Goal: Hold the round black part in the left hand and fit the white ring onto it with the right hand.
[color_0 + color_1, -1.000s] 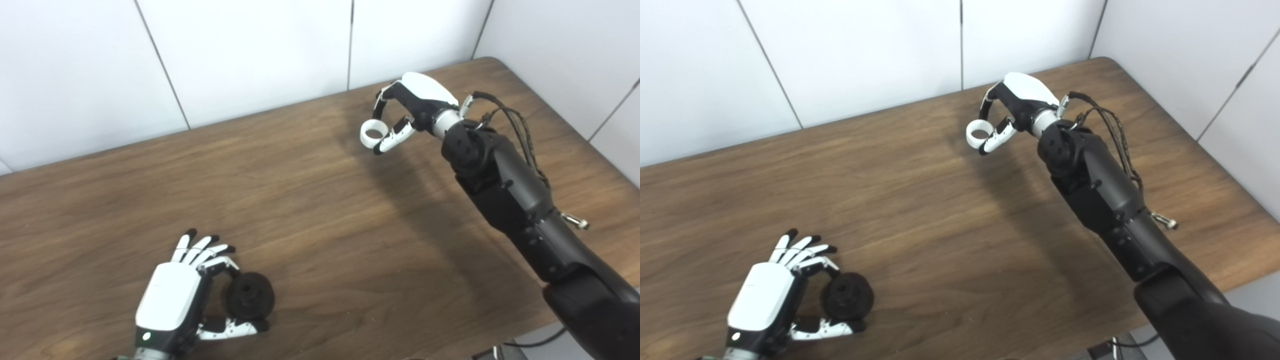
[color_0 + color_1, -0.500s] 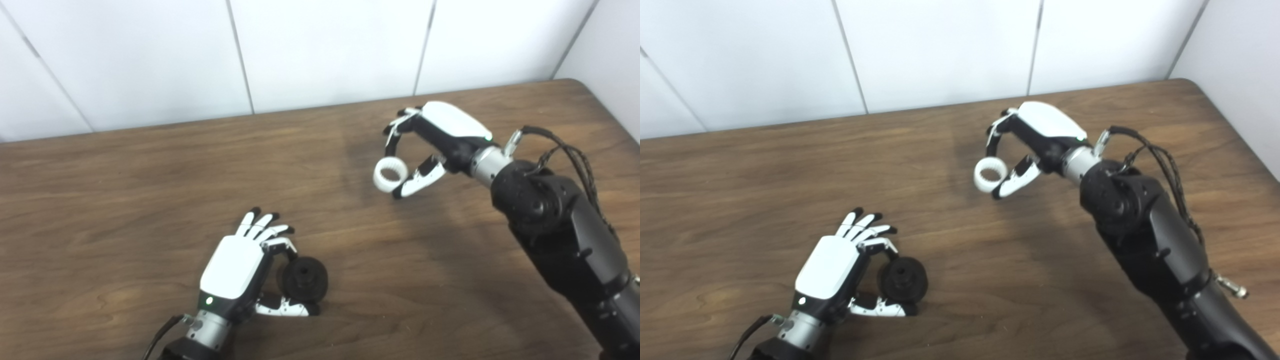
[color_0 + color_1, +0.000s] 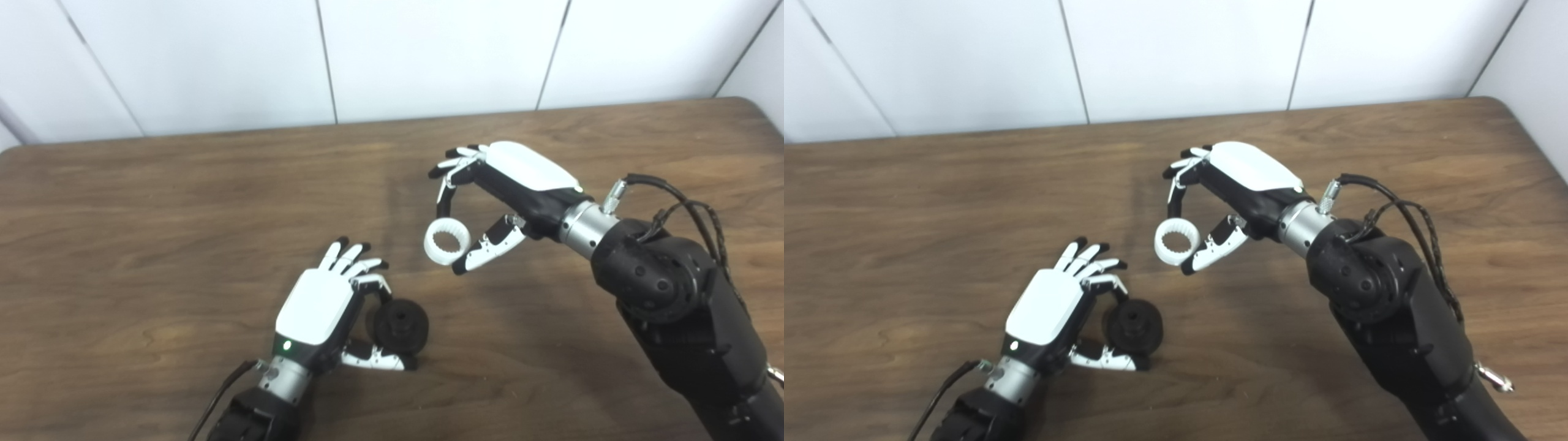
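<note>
Fingers [image 3: 450, 193] around white ring [image 3: 446, 241]

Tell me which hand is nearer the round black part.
Left. The left hand grips the round black part between finger and thumb; the right hand, holding the white ring, is up and to its right, apart.

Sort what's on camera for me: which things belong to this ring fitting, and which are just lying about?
Part of the job:
- black part, pinched by the left hand
- white ring, held above the table by the right hand

Just lying about:
- nothing loose; only the bare wooden table and the white wall behind
</note>
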You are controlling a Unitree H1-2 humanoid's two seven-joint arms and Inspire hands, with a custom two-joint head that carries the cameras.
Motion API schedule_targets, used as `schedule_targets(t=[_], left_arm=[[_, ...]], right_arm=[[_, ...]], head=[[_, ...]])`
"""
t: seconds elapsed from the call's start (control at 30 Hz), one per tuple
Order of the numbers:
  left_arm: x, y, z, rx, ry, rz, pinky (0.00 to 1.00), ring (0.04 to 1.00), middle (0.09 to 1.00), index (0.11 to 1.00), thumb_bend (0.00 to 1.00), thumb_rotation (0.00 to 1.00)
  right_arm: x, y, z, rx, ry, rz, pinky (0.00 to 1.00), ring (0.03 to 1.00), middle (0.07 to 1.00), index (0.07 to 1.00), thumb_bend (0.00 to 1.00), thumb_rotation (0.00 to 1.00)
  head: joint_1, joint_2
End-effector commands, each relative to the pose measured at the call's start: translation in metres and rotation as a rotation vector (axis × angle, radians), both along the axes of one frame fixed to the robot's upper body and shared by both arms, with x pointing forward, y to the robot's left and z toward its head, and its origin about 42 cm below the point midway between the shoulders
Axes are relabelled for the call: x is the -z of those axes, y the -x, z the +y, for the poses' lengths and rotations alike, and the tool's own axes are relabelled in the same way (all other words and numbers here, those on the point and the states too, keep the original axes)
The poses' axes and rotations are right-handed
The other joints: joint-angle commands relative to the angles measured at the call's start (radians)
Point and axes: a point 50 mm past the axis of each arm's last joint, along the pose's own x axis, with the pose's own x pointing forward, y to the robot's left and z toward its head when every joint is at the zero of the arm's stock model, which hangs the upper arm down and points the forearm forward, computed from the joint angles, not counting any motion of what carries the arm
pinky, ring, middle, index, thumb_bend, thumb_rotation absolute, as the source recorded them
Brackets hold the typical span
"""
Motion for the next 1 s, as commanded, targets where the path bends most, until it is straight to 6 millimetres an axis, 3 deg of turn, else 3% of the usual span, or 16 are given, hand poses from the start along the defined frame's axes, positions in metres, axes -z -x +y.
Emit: schedule_targets(t=[0.0,0.47,0.97], left_arm=[[0.0,0.001,-0.006,0.023,-0.035,0.014,1.0,0.929,0.809,0.484,0.52,0.06],[-0.002,0.0,-0.007,0.014,-0.035,0.009,1.0,0.926,0.805,0.484,0.53,0.06],[-0.005,0.001,-0.007,0.01,-0.034,0.015,1.0,0.923,0.802,0.484,0.52,0.06]], right_arm=[[-0.012,0.006,0.004,-0.029,-0.01,-0.042,1.0,0.967,0.848,0.481,0.52,0.13],[-0.003,0.018,0.02,-0.09,-0.02,0.023,1.0,0.963,0.844,0.482,0.52,0.13],[0.011,0.026,0.031,-0.122,0.011,0.079,1.0,0.974,0.847,0.483,0.52,0.13]], head=[[0.001,0.003],[0.005,0.042],[0.003,0.052]])
